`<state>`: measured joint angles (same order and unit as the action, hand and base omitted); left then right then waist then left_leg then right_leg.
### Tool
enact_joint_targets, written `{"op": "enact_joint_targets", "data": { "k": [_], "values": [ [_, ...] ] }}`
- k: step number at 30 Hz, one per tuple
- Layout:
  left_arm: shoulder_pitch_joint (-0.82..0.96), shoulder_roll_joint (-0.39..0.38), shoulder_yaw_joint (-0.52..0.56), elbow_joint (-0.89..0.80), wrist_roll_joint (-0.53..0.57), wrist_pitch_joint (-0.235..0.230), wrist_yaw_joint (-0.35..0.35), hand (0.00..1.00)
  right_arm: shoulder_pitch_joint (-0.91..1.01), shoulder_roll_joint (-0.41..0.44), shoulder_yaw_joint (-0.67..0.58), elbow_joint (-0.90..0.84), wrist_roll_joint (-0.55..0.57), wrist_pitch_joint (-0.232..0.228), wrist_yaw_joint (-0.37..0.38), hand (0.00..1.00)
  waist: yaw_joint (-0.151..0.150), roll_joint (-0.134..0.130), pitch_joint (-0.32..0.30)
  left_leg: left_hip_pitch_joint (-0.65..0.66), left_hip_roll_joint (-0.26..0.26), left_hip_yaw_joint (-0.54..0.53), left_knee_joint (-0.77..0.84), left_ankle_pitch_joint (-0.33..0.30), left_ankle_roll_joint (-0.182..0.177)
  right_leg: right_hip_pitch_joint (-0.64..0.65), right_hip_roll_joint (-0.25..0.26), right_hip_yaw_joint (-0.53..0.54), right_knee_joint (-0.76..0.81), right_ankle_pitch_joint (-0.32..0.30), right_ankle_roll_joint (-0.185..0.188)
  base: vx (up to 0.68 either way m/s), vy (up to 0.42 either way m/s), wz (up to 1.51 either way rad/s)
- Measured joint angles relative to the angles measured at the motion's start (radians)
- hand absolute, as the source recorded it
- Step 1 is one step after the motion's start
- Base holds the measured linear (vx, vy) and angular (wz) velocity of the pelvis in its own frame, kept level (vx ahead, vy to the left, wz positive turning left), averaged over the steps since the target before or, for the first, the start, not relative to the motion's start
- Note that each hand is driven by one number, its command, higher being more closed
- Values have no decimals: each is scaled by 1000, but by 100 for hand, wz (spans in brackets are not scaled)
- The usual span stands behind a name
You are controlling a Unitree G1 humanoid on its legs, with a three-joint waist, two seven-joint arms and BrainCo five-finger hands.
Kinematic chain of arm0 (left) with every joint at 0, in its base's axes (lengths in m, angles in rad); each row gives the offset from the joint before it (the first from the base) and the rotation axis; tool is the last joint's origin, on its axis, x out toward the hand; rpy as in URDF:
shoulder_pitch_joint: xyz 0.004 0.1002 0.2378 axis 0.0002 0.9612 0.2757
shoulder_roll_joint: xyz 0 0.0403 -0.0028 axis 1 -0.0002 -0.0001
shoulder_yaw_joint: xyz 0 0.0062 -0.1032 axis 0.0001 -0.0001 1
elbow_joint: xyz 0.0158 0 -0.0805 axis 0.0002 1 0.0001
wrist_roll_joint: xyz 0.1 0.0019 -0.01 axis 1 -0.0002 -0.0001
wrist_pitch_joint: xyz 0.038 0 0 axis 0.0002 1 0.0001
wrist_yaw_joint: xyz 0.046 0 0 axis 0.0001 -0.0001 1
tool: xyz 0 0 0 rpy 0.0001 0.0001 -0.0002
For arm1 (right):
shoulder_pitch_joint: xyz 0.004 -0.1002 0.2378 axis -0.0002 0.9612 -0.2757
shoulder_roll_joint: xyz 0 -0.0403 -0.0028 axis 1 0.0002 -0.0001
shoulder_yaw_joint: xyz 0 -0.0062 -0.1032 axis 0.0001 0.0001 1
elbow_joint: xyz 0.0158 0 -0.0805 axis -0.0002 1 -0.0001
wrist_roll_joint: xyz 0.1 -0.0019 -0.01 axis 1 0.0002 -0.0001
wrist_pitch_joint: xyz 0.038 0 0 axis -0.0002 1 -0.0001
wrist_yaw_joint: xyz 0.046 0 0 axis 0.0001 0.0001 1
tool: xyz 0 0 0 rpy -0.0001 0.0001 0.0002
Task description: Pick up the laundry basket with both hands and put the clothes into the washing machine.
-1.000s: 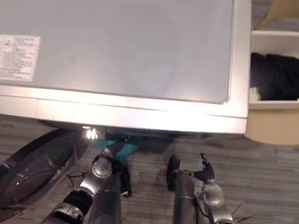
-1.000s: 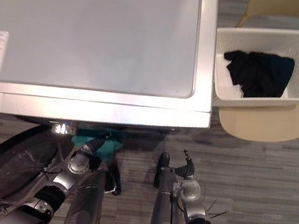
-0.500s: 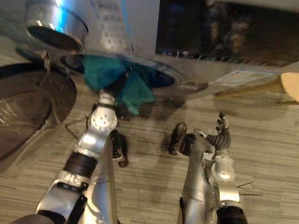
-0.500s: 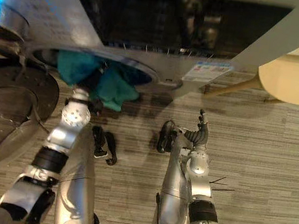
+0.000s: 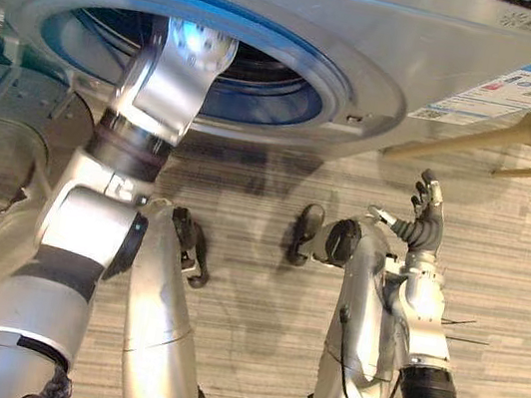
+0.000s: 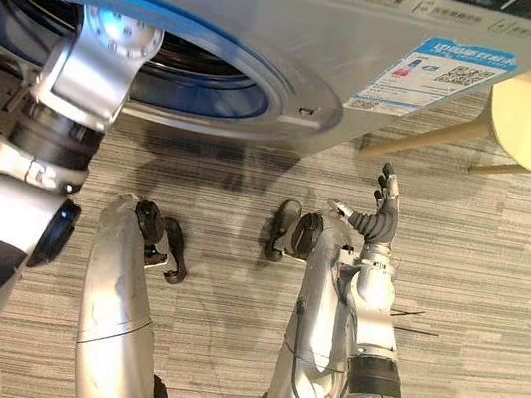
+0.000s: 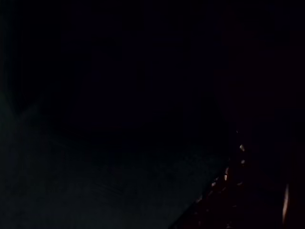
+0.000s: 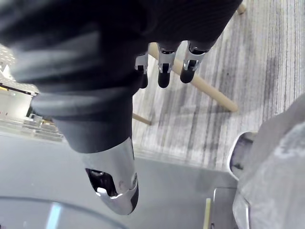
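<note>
Left hand is inside the washing machine drum (image 5: 262, 93) at 11 o'clock, grip impossible to tell; pulling out carelessly could drag clothes along. Right hand (image 5: 422, 216) open at 3 o'clock.

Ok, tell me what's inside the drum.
The left arm reaches into the drum; dark drum wall shows beside it. Its hand and any clothes deeper in are hidden by the arm and rim.
</note>
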<state>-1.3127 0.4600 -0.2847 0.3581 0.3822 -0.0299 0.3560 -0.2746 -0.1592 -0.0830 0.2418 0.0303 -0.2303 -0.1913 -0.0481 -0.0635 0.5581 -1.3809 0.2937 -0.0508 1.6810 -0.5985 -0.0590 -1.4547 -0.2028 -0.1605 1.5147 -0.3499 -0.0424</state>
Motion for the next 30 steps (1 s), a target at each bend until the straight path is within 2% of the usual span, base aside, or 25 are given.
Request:
{"op": "enact_joint_targets", "data": {
  "k": [3,4,8,11,17,22,26,30],
  "values": [
    [-47,-3,-30,121,37,13,-38,100,0,1,0,0,4,-1,3,0,-4,-4,0,-13,0,-6,5,0,0,-7,0,-5,0,0,0,20,-14,-1],
    [-69,-6,-30,181,65,18,-69,0,-1,2,1,-1,9,-1,11,0,-10,-6,0,-18,1,-4,5,-1,-1,-10,0,-5,-4,1,2,43,-8,-8],
    [-87,-13,-23,366,159,36,-224,0,-1,4,5,-5,40,5,43,0,-24,-6,0,-31,8,-1,-7,-4,-4,-21,15,-6,-30,9,15,39,-3,-12],
    [-80,-19,-20,406,181,57,-271,0,-1,10,5,-21,46,5,65,0,-23,-19,1,-41,21,13,-6,-6,0,-42,30,3,-31,13,13,43,-9,-13],
    [-66,-36,17,433,217,67,-314,0,-1,10,5,-24,78,7,84,0,-24,-19,1,-47,27,14,-5,-9,-1,-51,35,5,-31,13,12,38,-9,-5],
    [-23,-15,61,433,213,67,-338,0,0,10,11,-30,78,13,106,0,-20,-20,0,-35,45,27,-15,-14,-1,-52,46,11,-38,13,13,14,-20,-6],
    [-23,5,104,427,158,66,-352,0,1,10,12,-31,78,15,108,0,-18,-20,0,-31,50,32,-33,-13,-2,-52,49,9,-52,15,11,20,-13,-2],
    [-8,61,158,395,80,66,-352,0,4,9,13,-32,76,20,110,0,-14,-19,0,-19,52,35,-38,-14,-3,-48,51,10,-51,22,-2,54,-23,-2]
  ]
}}
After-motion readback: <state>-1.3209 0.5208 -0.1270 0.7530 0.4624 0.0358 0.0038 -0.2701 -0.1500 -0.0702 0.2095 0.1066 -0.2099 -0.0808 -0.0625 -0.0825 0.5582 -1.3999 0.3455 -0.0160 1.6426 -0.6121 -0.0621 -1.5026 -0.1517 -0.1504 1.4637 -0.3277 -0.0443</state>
